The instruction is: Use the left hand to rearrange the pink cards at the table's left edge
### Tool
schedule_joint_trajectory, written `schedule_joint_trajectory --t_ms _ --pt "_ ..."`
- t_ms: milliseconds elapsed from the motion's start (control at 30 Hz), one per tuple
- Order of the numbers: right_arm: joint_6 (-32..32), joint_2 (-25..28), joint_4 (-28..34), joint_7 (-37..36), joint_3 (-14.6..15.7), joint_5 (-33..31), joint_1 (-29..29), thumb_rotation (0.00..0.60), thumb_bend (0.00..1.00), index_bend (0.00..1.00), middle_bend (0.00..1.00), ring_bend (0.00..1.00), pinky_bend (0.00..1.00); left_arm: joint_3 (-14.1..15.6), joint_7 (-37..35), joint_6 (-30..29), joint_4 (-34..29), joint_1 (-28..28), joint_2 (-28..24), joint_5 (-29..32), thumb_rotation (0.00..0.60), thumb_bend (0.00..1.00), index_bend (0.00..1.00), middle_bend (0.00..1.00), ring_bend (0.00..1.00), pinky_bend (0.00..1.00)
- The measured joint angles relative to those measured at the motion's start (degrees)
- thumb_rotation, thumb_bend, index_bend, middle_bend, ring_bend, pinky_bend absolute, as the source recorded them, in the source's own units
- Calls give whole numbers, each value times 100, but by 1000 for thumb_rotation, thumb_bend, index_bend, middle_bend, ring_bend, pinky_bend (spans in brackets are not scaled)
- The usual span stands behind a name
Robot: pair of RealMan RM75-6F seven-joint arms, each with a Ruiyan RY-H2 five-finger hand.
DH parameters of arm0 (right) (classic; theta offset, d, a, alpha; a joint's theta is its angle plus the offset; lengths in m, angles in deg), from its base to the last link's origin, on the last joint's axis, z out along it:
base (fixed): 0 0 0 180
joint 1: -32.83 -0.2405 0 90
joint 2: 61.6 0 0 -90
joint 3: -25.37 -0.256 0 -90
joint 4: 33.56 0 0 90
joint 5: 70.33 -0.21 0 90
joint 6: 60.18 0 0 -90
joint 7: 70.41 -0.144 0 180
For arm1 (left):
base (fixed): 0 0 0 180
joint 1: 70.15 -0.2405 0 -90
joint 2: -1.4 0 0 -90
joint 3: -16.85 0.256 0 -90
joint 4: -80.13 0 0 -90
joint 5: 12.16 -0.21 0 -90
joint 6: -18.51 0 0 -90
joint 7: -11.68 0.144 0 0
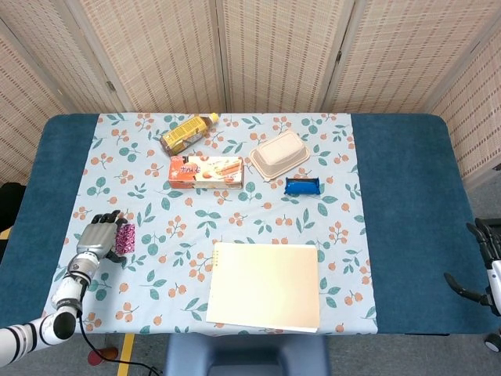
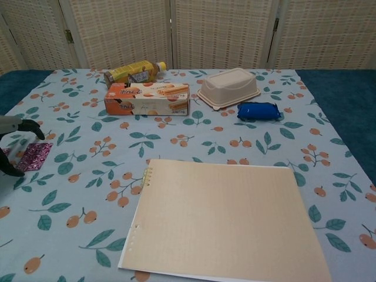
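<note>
One pink patterned card lies flat on the floral cloth near the table's left edge; in the chest view this card sits at the far left. My left hand is spread just left of it, fingers apart, and covers the spot where the second pink card lay, so that card is hidden. In the chest view the left hand arches around the card's left side, with one finger above it and another below. I cannot tell whether it touches the card. My right hand hangs open off the table's right edge.
At the back stand a yellow bottle on its side, an orange biscuit box, a beige lidded container and a blue packet. A tan spiral notebook lies at the front middle.
</note>
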Motion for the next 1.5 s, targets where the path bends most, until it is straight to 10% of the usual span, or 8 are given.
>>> schedule_joint_trajectory --t_ms 1500 --pt "14 -2 4 -13 -11 -6 28 600 284 44 0 0 0 -19 -283 -226 201 -107 35 -152 600 214 291 0 0 0"
